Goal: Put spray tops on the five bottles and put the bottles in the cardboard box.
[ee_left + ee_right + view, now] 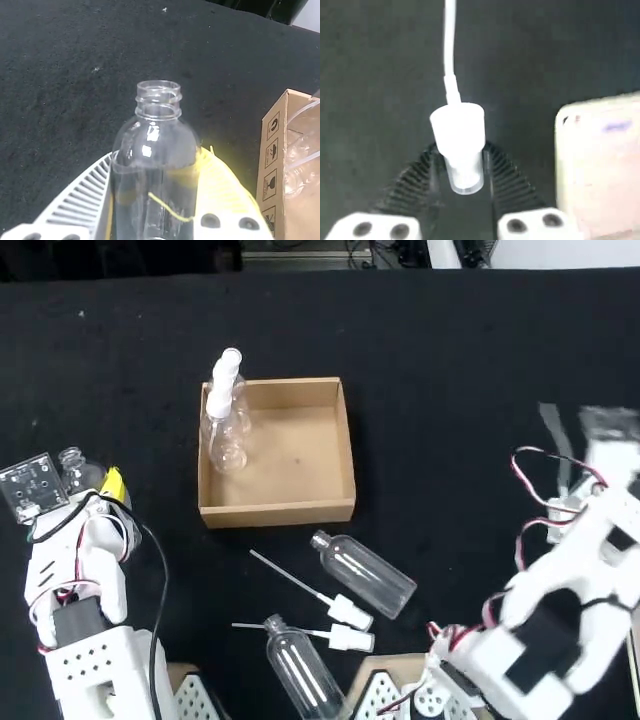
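My left gripper (92, 483) is at the table's left, shut on a clear uncapped bottle (156, 165) between a white finger (80, 205) and a yellow finger (225, 200). That bottle (76, 466) is held well left of the cardboard box (300, 508). Over the right side, my right gripper (460, 161) is shut on a white spray top (458, 142), its tube pointing away from the wrist; the same gripper (603, 430) is blurred there. Two bottles with spray tops (226, 415) lean in the box's left end. Two uncapped bottles (365, 572) (300, 667) and two loose spray tops (343, 609) (347, 638) lie in front of the box.
The box's side (274, 165) is to the right of the held bottle. A pale blurred block (600, 165) sits beside the right gripper. Both arm bases stand at the front edge. Black cloth (450, 370) covers the table, with free room at the back and right.
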